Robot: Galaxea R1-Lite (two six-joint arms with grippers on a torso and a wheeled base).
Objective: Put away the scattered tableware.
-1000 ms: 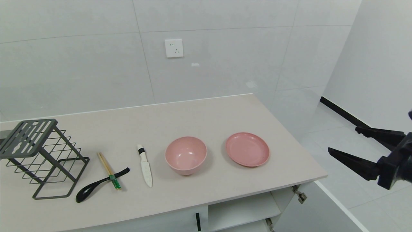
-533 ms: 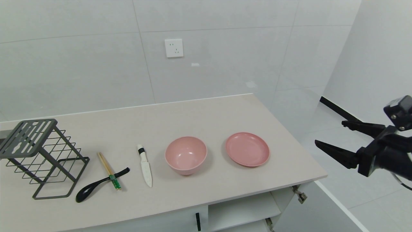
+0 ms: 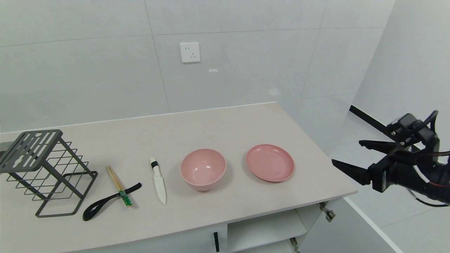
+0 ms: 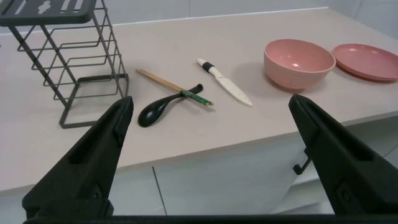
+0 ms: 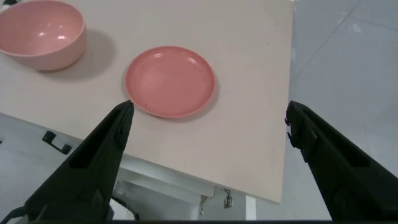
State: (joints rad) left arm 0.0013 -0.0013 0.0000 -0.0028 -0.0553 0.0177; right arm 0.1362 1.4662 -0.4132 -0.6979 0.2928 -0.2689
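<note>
Right end effector (image 3: 347, 152) is held off the right edge of the beige worktop (image 3: 218, 123), fingers spread apart, nothing gripped. Left end effector (image 4: 209, 102) is held off the front edge, fingers also wide apart, empty. Tableware is laid out along the front edge, from the right end:
- flat round pink plate (image 3: 270, 162)
- round pink bowl (image 3: 203, 169)
- white knife with black band (image 3: 158, 180)
- wooden chopsticks (image 3: 117, 182), crossed by the black spoon (image 3: 102, 203)

The dark grey wire rack (image 3: 42, 168) is set at the left end.

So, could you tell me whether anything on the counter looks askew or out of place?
Only mildly: the black spoon and the chopsticks lie crossed near the wire rack, rather than side by side. Nothing looks spilled or damaged.
</note>
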